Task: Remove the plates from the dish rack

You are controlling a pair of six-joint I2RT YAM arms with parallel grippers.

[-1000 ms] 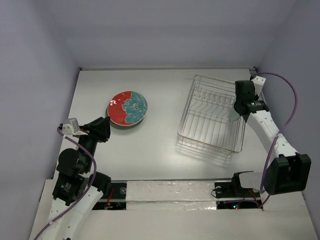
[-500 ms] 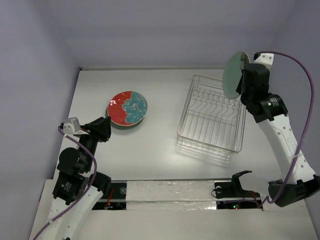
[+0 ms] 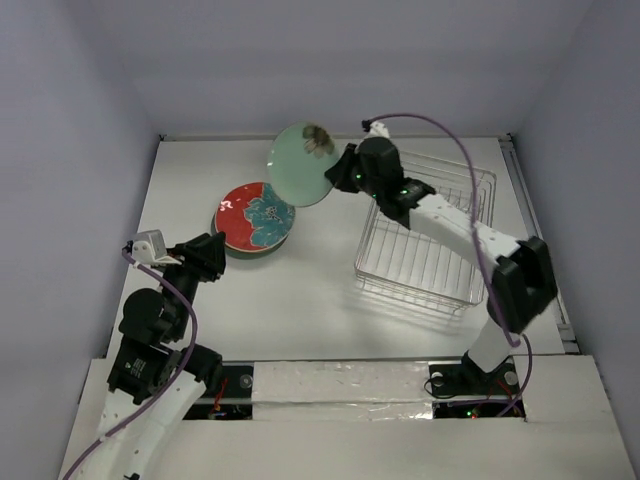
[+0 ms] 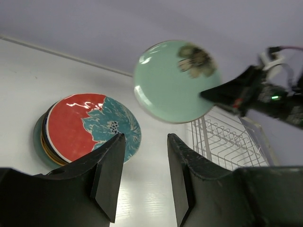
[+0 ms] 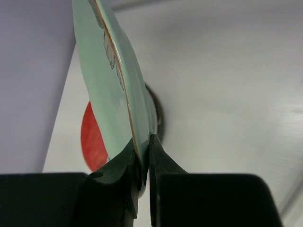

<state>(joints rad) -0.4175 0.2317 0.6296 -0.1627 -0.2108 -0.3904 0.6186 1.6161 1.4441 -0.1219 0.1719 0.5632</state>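
The right gripper (image 3: 340, 172) pinches just the rim of the green plate (image 3: 298, 165), up in the air left of the dish rack (image 3: 415, 255); it could slip and smash; the left gripper (image 4: 144, 146) is apart, holding nothing.

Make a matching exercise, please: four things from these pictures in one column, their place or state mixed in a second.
1. pale green plate
2. red and teal plate
3. dish rack
4. left gripper

a. jaws apart, holding nothing
b. top of the stack
c. held in the air by its rim
d. standing on the table, right side

Pairs: 1-c, 2-b, 3-d, 4-a
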